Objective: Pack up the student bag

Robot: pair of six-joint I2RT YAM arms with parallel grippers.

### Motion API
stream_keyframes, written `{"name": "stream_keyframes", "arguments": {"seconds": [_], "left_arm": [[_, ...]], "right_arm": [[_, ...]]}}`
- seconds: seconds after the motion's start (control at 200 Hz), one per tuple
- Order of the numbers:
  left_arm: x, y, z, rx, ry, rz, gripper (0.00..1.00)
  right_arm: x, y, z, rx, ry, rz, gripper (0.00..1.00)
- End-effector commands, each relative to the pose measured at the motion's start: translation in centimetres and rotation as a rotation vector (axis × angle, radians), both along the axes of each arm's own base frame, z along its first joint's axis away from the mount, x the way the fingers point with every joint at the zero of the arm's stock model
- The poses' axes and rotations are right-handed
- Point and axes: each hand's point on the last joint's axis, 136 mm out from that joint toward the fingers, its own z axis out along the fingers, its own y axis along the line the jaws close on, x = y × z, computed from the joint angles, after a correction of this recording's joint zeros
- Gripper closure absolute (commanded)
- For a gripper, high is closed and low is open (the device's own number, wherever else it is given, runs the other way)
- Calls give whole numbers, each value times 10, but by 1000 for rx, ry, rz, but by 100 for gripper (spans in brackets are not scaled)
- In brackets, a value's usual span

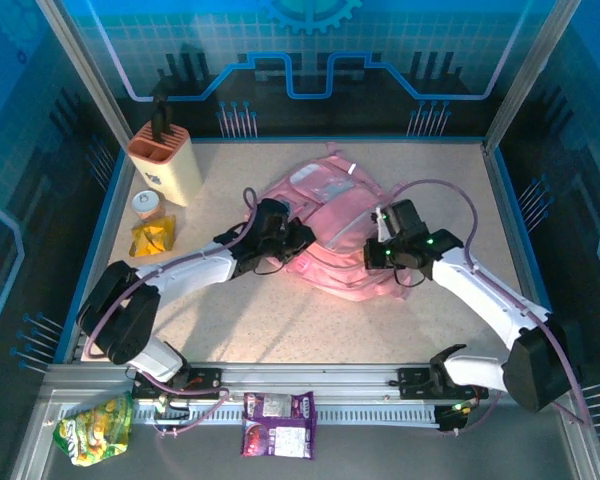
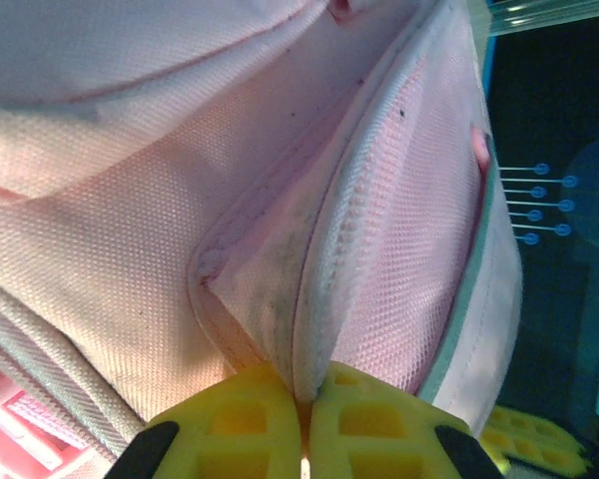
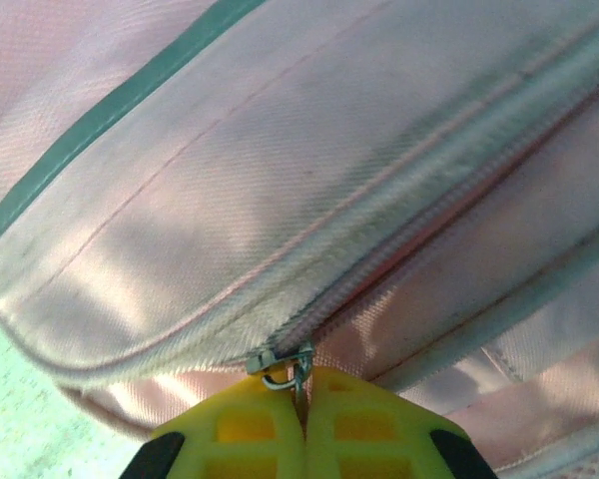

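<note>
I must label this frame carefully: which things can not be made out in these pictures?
- Inside of the student bag: every view, covered by its own pink fabric.
- End of the zip pull: right wrist view, hidden between the fingers of the right gripper.
- Print on the purple packet: top view, too small.

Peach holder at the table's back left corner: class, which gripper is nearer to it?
Left. The left gripper pinches the student bag on the side facing the peach holder; the right gripper pinches the bag's opposite side, farther away.
</note>
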Motion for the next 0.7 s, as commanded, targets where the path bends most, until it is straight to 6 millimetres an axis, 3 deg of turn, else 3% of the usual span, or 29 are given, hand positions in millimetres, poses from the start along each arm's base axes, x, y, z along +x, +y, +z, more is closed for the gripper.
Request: {"name": "stream_keyframes", "arguments": {"seconds": [0.0, 0.165, 0.205, 0.32, 0.485, 0.555, 0.695], "left_arm": [[20, 63, 0, 229, -45, 81, 100], [37, 72, 4, 188, -22, 42, 100], [38, 71, 7, 166, -20, 34, 100], [36, 81, 13, 193, -39, 61, 84], [10, 98, 13, 181, -19, 125, 61], [-5, 94, 10, 97, -7, 157, 53], [-32, 74, 6, -34, 8, 209, 48]], "right_arm": [[-26, 5, -15, -66, 24, 9, 100], [-41, 75, -10, 36, 5, 127, 100], [-38, 94, 3, 72, -12, 153, 100], [-35, 116, 6, 76, -22, 173, 100], [-32, 112, -4, 18, -25, 158, 100], [-34, 110, -10, 16, -20, 155, 100], [-35, 109, -16, 11, -6, 152, 100]]}}
